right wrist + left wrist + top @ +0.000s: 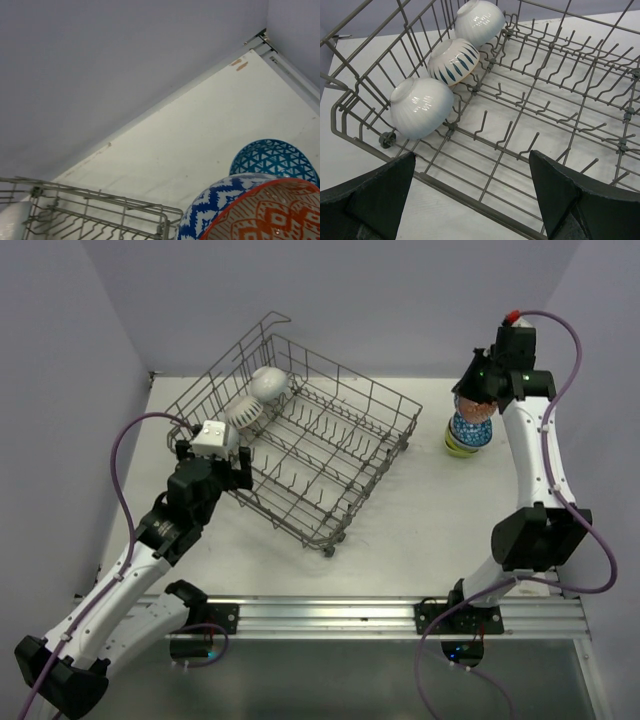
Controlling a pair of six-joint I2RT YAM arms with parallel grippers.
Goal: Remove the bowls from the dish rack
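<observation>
The grey wire dish rack [330, 455] stands mid-table. The left wrist view shows three bowls in a row along its left side [350, 100]: a ribbed white bowl [421, 106] nearest, a white bowl with blue petals [453, 61], and another ribbed white bowl [480, 21]. My left gripper [472, 165] is open and empty, hovering at the rack's near-left rim [215, 462]. My right gripper [484, 390] holds a bowl above a stack of bowls [467, 430] right of the rack. A blue-white zigzag bowl with an orange inside [240, 212] is close under its camera; its fingers are hidden.
A teal lattice bowl [275, 159] shows behind the zigzag bowl. A lime bowl [458, 448] is at the bottom of the stack. Purple walls enclose the table at back and sides. The rack's right corner [165, 220] lies near the stack.
</observation>
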